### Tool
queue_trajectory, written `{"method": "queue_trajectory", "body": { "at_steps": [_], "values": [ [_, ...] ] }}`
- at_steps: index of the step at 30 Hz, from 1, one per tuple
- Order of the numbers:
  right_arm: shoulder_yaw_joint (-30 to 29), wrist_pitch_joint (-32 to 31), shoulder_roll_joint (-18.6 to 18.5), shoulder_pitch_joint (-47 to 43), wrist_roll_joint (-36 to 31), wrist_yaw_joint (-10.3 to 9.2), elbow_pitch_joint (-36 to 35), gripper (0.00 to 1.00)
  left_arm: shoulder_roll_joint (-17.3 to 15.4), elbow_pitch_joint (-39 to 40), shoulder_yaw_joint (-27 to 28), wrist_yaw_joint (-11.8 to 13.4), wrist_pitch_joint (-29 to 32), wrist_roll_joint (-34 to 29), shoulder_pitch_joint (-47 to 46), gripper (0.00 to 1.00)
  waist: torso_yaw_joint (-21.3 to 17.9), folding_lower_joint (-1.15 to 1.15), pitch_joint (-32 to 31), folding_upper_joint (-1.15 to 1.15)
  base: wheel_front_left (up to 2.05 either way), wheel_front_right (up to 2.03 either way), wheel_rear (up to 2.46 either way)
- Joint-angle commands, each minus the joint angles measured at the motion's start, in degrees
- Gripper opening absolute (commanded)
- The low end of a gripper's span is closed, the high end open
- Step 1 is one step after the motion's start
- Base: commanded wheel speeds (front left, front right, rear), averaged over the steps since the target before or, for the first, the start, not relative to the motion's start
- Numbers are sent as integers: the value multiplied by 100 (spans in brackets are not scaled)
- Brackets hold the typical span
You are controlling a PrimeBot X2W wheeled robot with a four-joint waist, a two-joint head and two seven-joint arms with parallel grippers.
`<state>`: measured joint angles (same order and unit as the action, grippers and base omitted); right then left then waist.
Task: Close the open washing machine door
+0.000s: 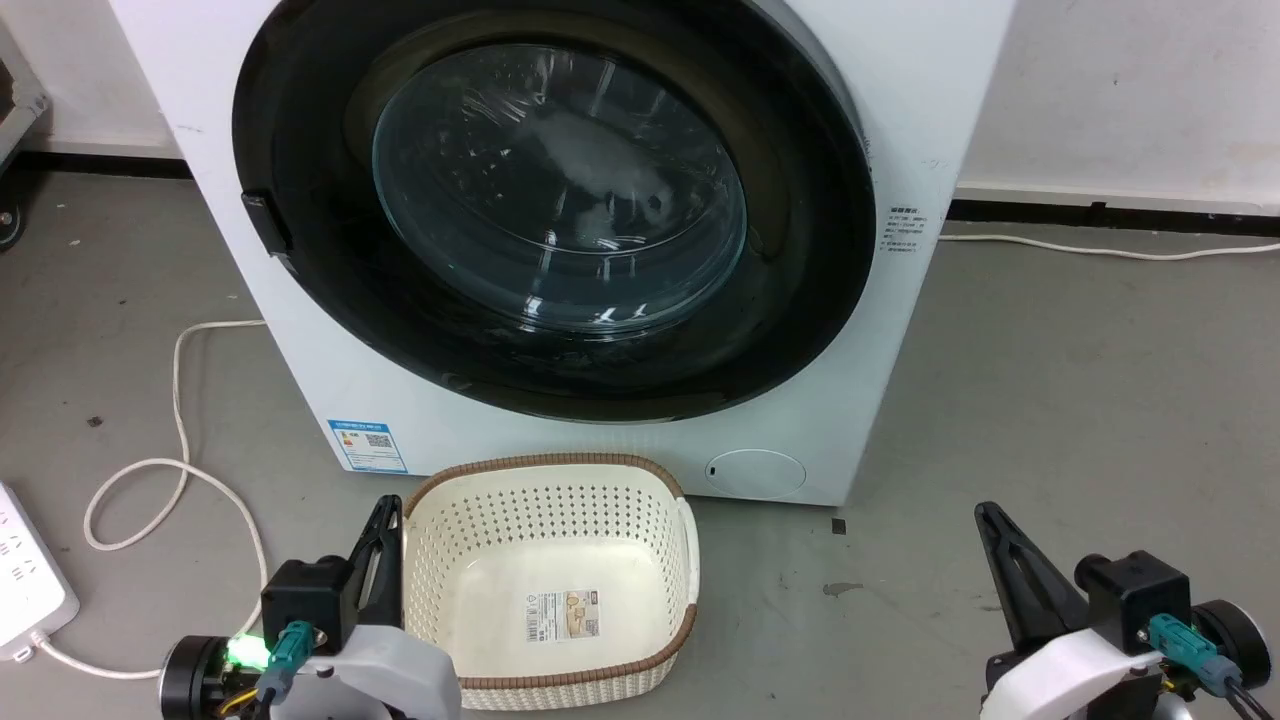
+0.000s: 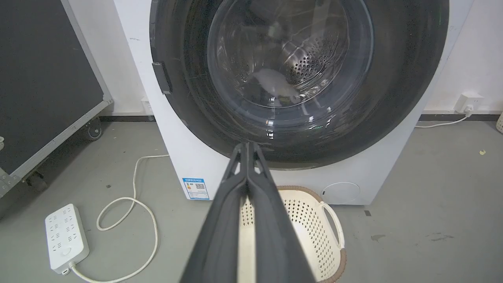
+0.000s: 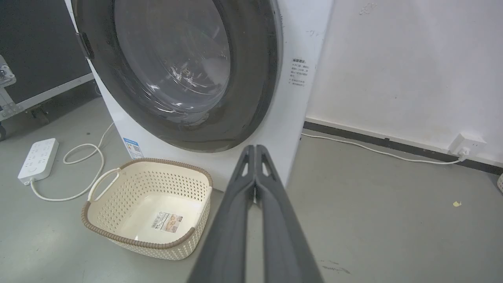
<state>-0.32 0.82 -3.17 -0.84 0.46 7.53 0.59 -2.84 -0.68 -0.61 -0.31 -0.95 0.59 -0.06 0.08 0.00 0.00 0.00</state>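
Seemingly, we are at the end of this job rather than its start. Our left end effector (image 2: 247, 146) has its two dark fingers pressed together with nothing between them. The cream laundry basket (image 1: 545, 463) sits just beside it on its inner side, and a white power strip (image 2: 65, 237) lies well off to its outer side. Ahead of and above that end effector, well apart from its fingertips, the washing machine door (image 1: 560, 190) lies against the front of the washing machine (image 1: 300, 380). Its black rim looks flush with the white panel, and we see no gap by the door handle (image 1: 268, 222). So we judge the door shut, though we cannot tell whether the catch has clicked home. Our right end effector (image 3: 255, 147) is likewise narrowed until its fingers touch, and it is empty, with the door up and to its inner side and the grey floor (image 3: 393, 220) ahead of it. What is left, in our judgement, is at most a confirming push.
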Motion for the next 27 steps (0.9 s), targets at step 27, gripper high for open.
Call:
{"method": "queue_trajectory", "body": {
  "at_steps": [27],
  "values": [
    [32,-82,29,84,-46,-4,-59,0,-4,68,61,31,95,-59,6,0,-8,0,0,0,0,0,0]
  ]
}}
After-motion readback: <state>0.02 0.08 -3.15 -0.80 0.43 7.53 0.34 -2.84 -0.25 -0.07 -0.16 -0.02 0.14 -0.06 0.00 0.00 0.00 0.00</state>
